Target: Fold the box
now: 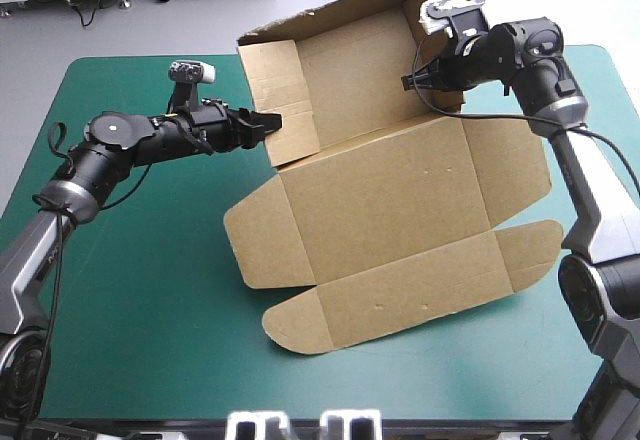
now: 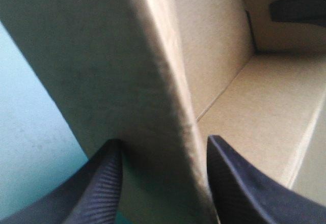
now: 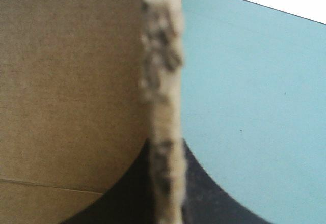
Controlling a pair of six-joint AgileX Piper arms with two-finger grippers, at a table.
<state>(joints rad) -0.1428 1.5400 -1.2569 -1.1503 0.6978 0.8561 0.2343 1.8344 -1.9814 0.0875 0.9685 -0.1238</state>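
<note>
The box (image 1: 400, 200) sits mid-table on the teal-green cover (image 1: 130, 290) and looks about half done: far walls are raised as a tray, while the lid and flaps lie flat. Its long axis runs left to right, with the lid toward the robot. The left gripper (image 1: 268, 123) is open around the left wall and the right gripper (image 1: 412, 82) pinches the right wall

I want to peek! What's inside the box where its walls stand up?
Only bare brown board shows inside the box; one finger of the left gripper reaches in over a wall. The table beneath it is covered.
</note>
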